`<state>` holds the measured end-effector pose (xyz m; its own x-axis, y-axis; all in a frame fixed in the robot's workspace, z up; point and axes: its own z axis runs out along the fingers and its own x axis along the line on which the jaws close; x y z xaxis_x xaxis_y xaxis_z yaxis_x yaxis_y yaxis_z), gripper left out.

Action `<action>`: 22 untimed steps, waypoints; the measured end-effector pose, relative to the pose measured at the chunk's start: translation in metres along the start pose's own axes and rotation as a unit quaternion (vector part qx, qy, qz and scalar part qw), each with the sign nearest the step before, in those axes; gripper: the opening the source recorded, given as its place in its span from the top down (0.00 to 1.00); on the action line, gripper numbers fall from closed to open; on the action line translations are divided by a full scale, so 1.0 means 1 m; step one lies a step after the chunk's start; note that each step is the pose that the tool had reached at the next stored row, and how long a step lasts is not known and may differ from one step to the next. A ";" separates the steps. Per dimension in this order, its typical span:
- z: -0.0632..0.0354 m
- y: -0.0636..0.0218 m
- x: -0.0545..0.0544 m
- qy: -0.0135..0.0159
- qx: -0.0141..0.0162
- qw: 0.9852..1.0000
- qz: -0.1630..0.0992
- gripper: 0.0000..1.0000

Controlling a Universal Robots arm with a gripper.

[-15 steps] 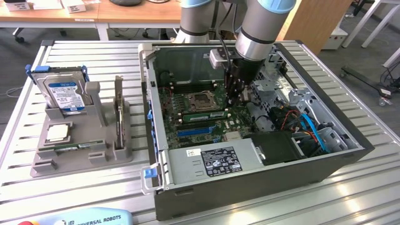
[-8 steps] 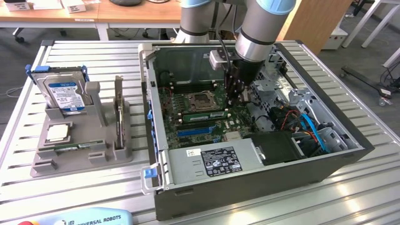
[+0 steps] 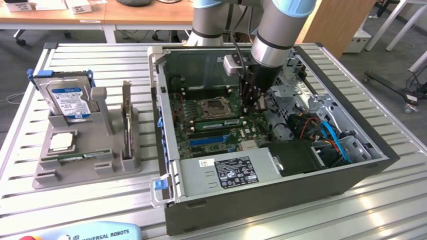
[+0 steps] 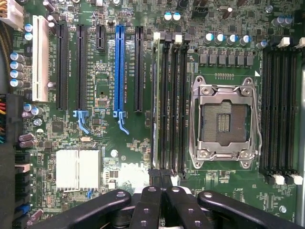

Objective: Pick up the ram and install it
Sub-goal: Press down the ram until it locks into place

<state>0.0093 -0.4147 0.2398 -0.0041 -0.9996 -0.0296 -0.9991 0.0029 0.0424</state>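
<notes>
Though the arm hides much of the computer case (image 3: 267, 190) interior, the ram (image 4: 156, 105) shows edge-on as a thin green strip, seated in the memory slot (image 4: 164, 105) beside the processor socket (image 4: 224, 121); the gripper (image 4: 162, 179), pressed together, touches its end.

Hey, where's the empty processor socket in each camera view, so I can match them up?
Exterior view: processor socket mid-motherboard inside the open case.
Wrist view: processor socket sits between two banks of black memory slots.
Shared landmark: the long blue expansion slot.
</notes>
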 end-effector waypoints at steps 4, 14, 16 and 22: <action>0.0001 0.0000 0.000 0.000 0.000 1.000 0.000 0.90; 0.0042 -0.0002 0.000 0.000 0.000 1.000 0.000 0.90; 0.0041 -0.0002 0.000 0.000 0.000 1.000 0.000 0.90; 0.0041 -0.0030 0.000 0.000 0.000 1.000 0.000 0.90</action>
<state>0.0121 -0.4147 0.2356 -0.0041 -0.9995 -0.0297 -0.9991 0.0029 0.0422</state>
